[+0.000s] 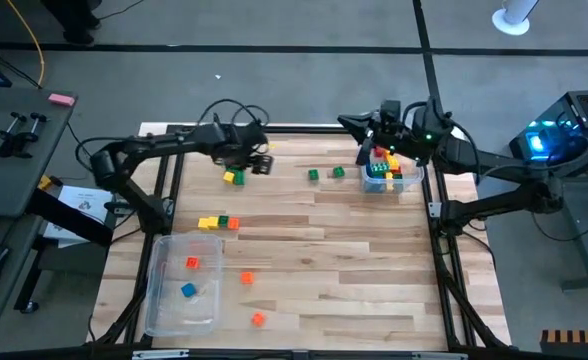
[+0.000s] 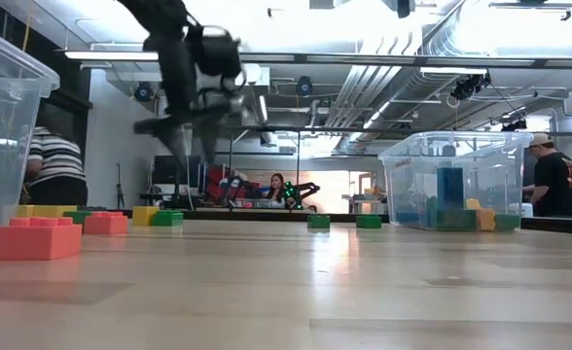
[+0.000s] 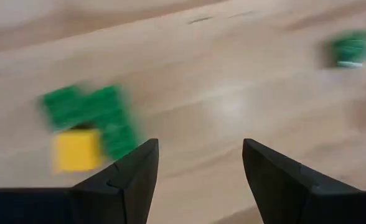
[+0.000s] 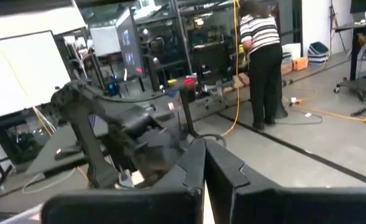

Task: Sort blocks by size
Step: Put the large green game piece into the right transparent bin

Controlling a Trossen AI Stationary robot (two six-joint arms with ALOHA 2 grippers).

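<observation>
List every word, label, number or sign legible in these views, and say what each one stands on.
None can be read.
Clear plastic bin holding studded toy bricks: a faint mark on its wall, too blurred to read.
White papers left of the wooden table: print too small to read.
Screens in the room behind: nothing legible.

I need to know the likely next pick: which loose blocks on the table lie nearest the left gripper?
The green and yellow blocks just beside the open left gripper; the other loose blocks lie farther off.
</observation>
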